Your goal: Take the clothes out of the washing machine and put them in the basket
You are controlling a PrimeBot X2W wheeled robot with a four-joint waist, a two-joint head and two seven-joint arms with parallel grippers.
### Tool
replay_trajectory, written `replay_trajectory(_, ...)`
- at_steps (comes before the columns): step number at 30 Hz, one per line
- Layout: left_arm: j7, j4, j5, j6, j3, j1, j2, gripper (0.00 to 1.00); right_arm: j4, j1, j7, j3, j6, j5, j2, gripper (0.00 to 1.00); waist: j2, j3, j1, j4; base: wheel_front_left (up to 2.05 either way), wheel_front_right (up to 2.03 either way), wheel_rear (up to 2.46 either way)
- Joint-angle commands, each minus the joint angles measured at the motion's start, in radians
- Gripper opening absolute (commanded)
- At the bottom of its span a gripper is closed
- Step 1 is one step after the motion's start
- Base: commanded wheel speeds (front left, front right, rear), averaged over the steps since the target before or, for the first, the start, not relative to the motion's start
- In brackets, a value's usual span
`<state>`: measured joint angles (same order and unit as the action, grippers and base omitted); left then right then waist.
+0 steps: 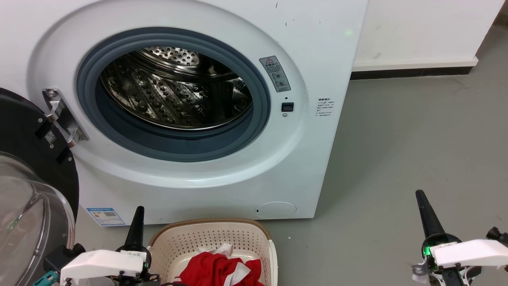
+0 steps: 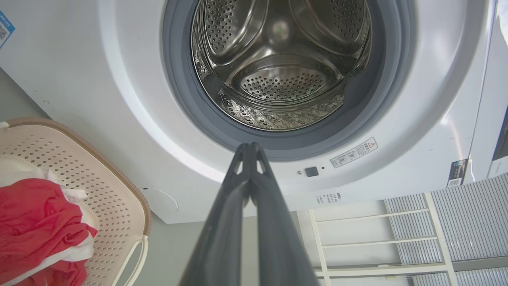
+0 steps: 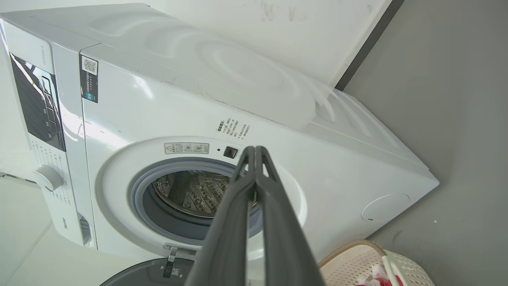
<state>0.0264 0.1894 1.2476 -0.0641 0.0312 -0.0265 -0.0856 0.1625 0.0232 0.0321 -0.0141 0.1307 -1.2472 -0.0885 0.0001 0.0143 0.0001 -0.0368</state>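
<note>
Clothes (image 1: pixel 216 271), red with white trim, lie heaped inside the basket (image 1: pixel 210 221), which stands on the floor just before the washing machine (image 1: pixel 317 59), below its open porthole. The drum (image 1: pixel 174 91) shows bare perforated steel in the head view and in the left wrist view, with no red fabric in any part that is visible; the lowest front strip behind the grey gasket (image 1: pixel 174 147) is hidden from the head camera. The left gripper (image 1: pixel 139 214) hangs just beside the basket's left wall, and the right gripper (image 1: pixel 422 203) stands well apart over the grey floor; both have their fingers pressed together with nothing between them. The unloading appears complete, so the step in hand is judged to be a last check of the drum. To do it well, the view should take in the hidden strip behind the gasket lip. Should a piece turn up there, the fingers ought to part before entering, pass through the middle of the porthole clear of gasket and glass door (image 1: pixel 27 206), and let go over the basket's centre.
</note>
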Motion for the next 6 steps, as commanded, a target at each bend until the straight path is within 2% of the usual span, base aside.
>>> replay_trajectory(1, -0.007, -0.002, 0.024, -0.009, 0.002, -0.023, -0.005, 0.0, 0.0, 0.026, -0.008, -0.004, 0.0, -0.025, -0.005, 0.0, -0.0001, 0.0, -0.0001, 0.001, 0.0, 0.0, 0.0)
replay_trajectory(6, -0.02, 0.005, 0.073, -0.018, 0.007, -0.031, -0.004, 0.0, 0.01, 0.033, -0.021, -0.009, 0.0, -0.075, -0.004, 0.0, -0.0001, -0.001, -0.0001, 0.005, 0.0, 0.0, 0.0)
